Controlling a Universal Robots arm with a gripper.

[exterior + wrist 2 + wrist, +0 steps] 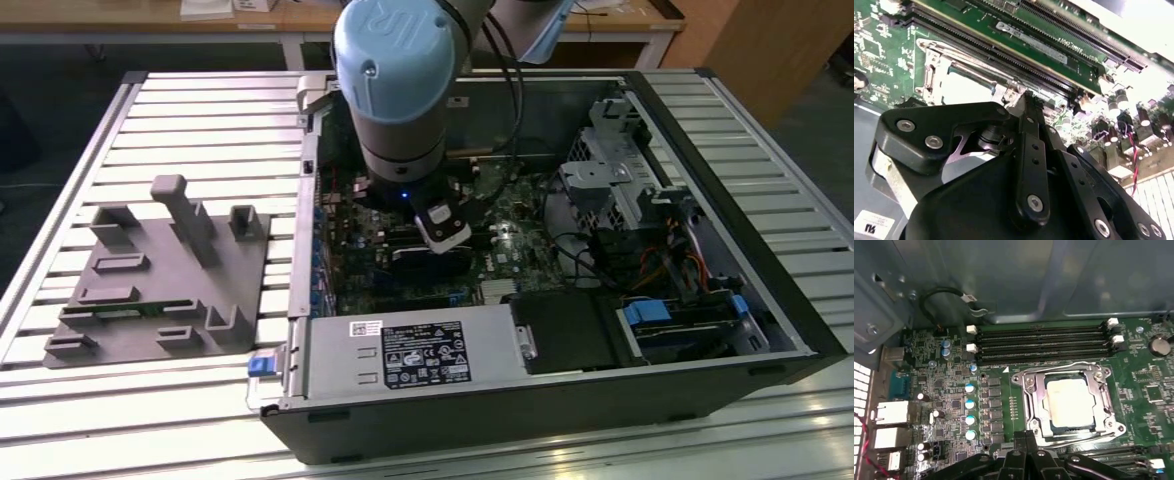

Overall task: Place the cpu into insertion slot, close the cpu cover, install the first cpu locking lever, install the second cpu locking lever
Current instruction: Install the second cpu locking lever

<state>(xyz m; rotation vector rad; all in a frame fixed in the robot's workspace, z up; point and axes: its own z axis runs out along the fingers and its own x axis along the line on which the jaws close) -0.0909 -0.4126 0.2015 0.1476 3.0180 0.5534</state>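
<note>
Silver-grey, the cpu sits in the insertion slot with the cpu cover down around it. Black gripper hovers just beside, jaws pressed together, holding nothing.
</note>
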